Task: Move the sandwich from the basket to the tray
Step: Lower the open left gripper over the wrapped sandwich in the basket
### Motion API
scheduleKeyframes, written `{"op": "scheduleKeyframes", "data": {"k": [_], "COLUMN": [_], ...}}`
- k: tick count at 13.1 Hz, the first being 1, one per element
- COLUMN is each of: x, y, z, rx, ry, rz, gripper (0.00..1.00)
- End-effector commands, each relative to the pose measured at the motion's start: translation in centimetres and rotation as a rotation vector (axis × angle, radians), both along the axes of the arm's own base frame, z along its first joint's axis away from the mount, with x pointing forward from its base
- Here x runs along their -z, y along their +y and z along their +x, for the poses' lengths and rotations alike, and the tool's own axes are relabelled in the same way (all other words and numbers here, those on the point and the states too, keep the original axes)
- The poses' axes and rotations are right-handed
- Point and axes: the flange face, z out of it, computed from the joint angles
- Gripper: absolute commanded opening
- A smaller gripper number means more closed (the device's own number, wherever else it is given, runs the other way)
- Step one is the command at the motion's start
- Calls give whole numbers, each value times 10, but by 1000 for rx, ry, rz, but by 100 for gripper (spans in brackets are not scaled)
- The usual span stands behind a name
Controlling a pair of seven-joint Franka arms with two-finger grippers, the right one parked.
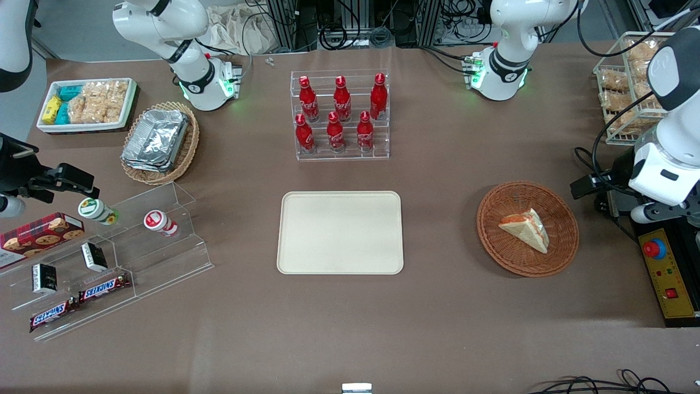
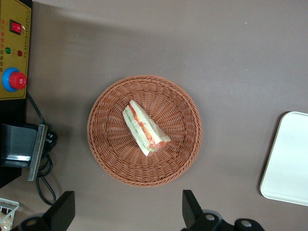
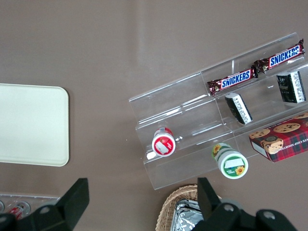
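The left arm's jaws stand wide apart, one finger point(image 2: 61, 211) to each side of an empty gap, holding nothing. They hang well above the counter point(image 1: 448, 328), looking straight down, and the opening is broader than the sandwich point(image 2: 144, 127) is thick, which suits a drop onto it from above.

The sandwich lies on its side in the middle of the basket point(image 2: 144, 179), its orange and green filling edge facing up and its clear wrap intact. It rests loose on the weave and touches no part of the rim, so there is room for a finger on each bread face. It sits a little off the line between the fingers; by my reading the arm point(image 1: 664, 164) needs a short shift over the basket and perhaps a turn of the wrist before it goes down.

The basket stands near the working arm's end of the counter, beside a yellow control box point(image 1: 668, 279) with a red button. The tray point(image 1: 340, 232) lies flat and bare at the counter's middle, apart from the basket with open counter between them, about as near the front camera as the basket. The move looks not yet begun.
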Motion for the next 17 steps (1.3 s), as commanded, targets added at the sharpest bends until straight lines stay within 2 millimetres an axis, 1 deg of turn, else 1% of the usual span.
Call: {"op": "scheduleKeyframes", "data": {"k": [1, 3, 6, 7, 9, 10, 12, 13, 14, 15, 16, 17], "x": [-2, -1, 30, 33, 57, 76, 123, 138, 159, 180, 204, 216], "y": [-5, 0, 2, 4, 11, 12, 13, 13, 22, 26, 36, 44], "z": [1, 0, 3, 4, 14, 22, 38, 41, 46, 51, 55, 56], "rx": [2, -3, -9, -35, -173, -229, -334, -389, -437, -483, -527, -565], "ry": [26, 41, 110, 112, 124, 127, 147, 149, 166, 176, 192, 199], "rz": [-18, -16, 2, 2, 32, 37, 33, 33, 30, 21, 20, 17], "gripper": [100, 100, 100, 99, 99, 99, 98, 98, 98, 98, 98, 98]}}
